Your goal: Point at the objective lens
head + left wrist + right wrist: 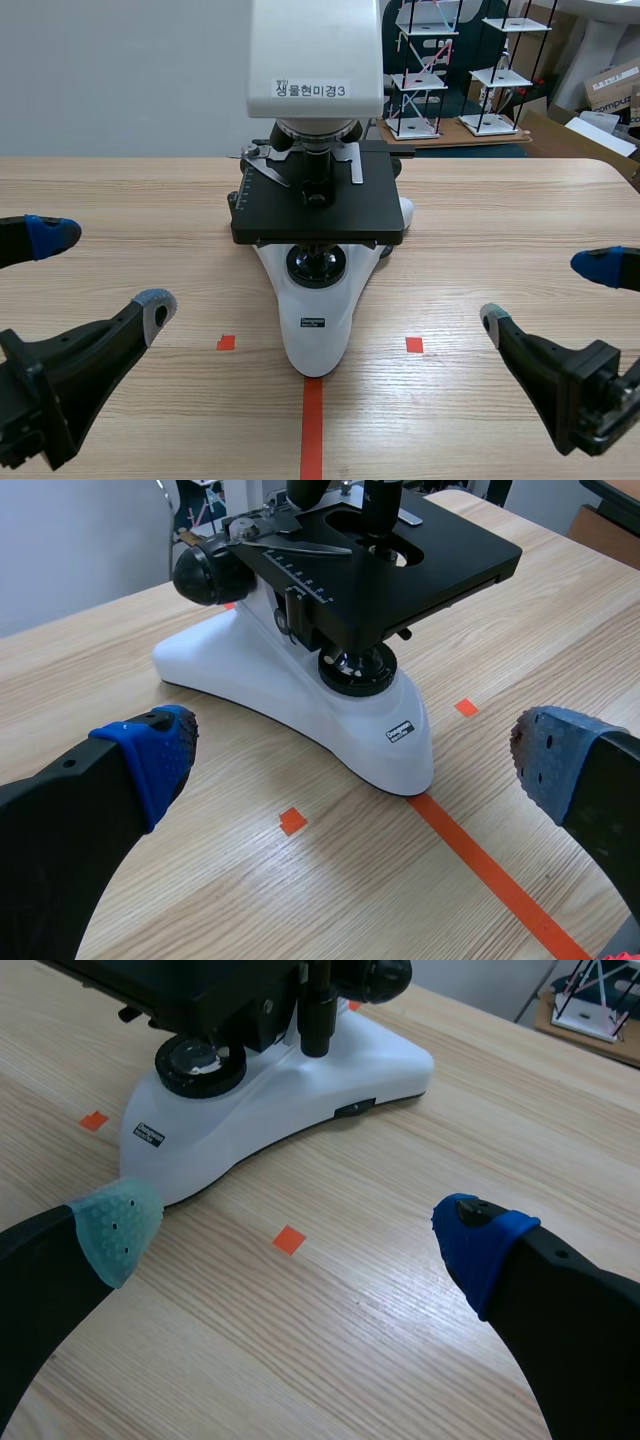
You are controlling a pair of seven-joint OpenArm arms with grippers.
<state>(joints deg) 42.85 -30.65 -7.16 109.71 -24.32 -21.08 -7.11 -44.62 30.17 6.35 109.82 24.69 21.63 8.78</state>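
Microscope top cut off, objective lens seemingly half-hidden

A: How many microscopes?
B: One microscope, mid-frame, on the one table.
A: And pincers?
B: Two: left pincer lower left, right pincer lower right. Two fingers each, four altogether.

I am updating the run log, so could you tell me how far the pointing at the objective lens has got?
Nothing looks done yet: the left gripper and right gripper sit open and low on either side of the microscope, both well short of the objective lens above the stage. Nothing is in hand. Left: bring one gripper up to the lens and point at it.
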